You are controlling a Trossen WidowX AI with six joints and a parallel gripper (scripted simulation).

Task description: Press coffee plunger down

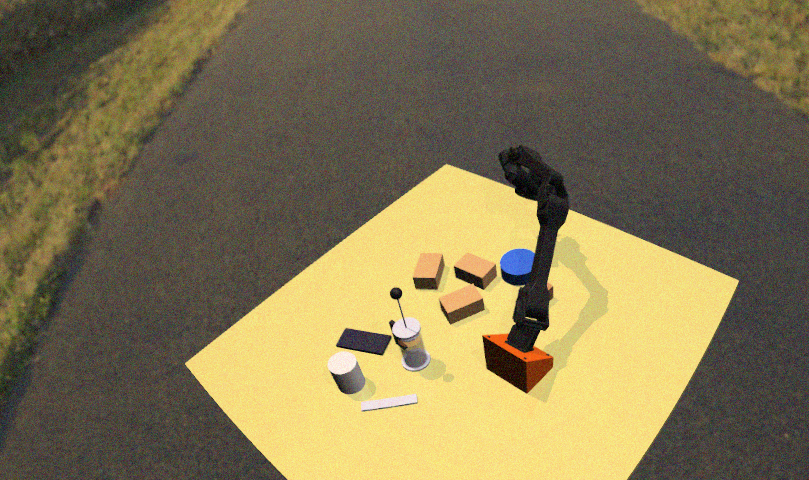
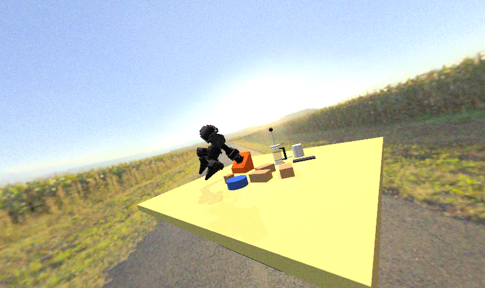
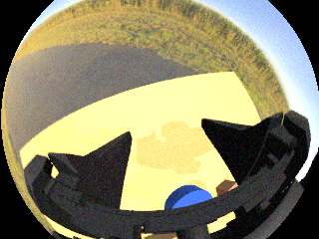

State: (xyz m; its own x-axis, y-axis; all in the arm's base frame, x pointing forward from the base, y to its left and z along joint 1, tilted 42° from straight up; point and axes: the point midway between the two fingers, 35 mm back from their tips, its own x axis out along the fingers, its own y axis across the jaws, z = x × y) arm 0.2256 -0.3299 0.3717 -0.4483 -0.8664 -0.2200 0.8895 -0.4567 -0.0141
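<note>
with the jaws [image 1: 508, 168] [image 2: 203, 176] released and well apart from the press [image 1: 416, 344] [image 2: 277, 155], which stands upright toward the surface's [image 1: 664, 297] [image 2: 319, 213] [image 3: 100, 124] left corner in the top view, best centre them above the raised plunger knob [image 1: 395, 293] [image 2: 270, 129], close them, then push straight down.

Mug [image 1: 346, 373] [image 2: 297, 150] and slab [image 1: 363, 341] [image 2: 304, 159] beside coffee press [image 1: 411, 344] [image 2: 277, 155], blocks [image 1: 462, 303] [image 2: 261, 175] between press and disc [image 1: 517, 265] [image 2: 237, 182] [image 3: 189, 197]
</note>
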